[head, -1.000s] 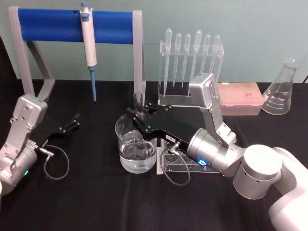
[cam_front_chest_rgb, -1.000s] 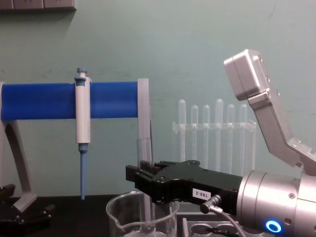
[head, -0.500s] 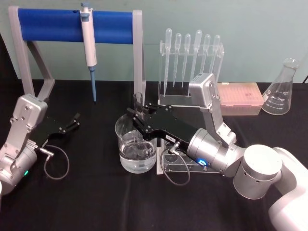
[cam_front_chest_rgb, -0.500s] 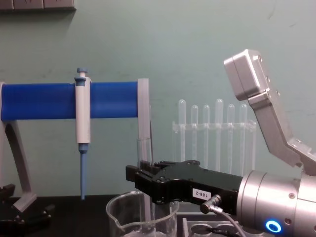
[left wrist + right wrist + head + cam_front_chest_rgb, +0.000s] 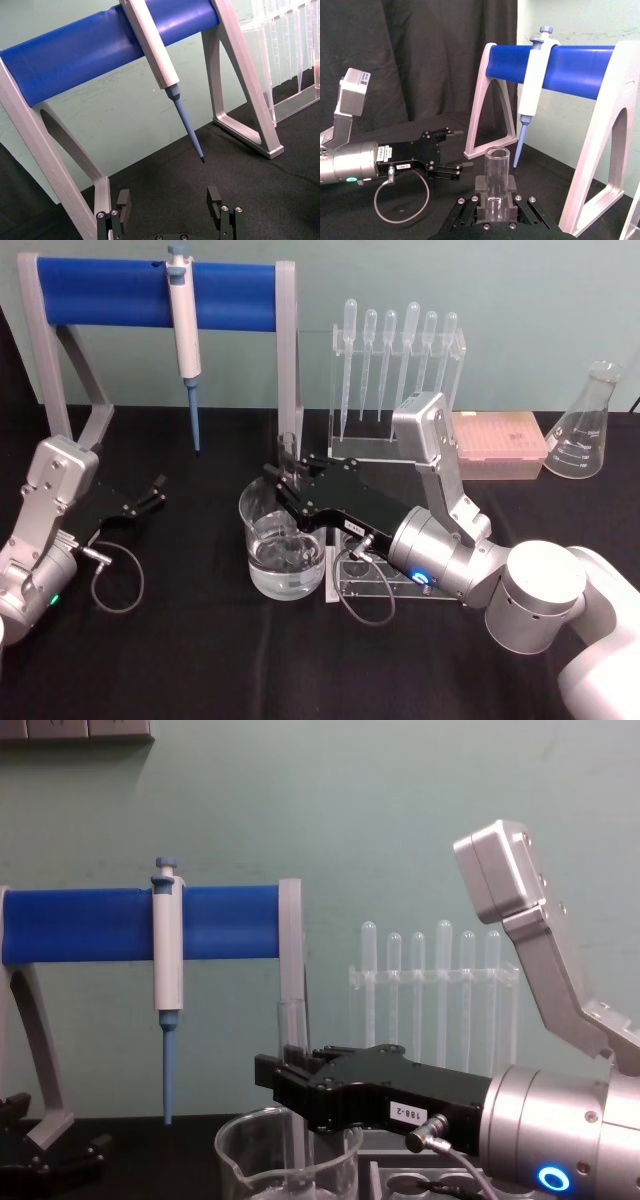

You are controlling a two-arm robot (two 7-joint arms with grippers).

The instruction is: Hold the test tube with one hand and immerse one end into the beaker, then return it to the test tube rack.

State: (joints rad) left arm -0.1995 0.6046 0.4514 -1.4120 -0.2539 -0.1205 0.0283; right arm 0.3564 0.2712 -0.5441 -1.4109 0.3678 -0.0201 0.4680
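Black cloth covers the tabletop (image 5: 200,660), with bare open room between the two arms. The right gripper (image 5: 287,483) pinches the smooth clear glass test tube (image 5: 287,452) upright, its open rim above the fingers and its lower end down inside the wide, spouted glass beaker (image 5: 283,555) directly below. Just behind the gripper stands the grey upright of the blue-barred stand (image 5: 288,350). A clear acrylic test tube rack (image 5: 372,587) lies under its wrist. Well apart, the left gripper (image 5: 155,490) rests spread.
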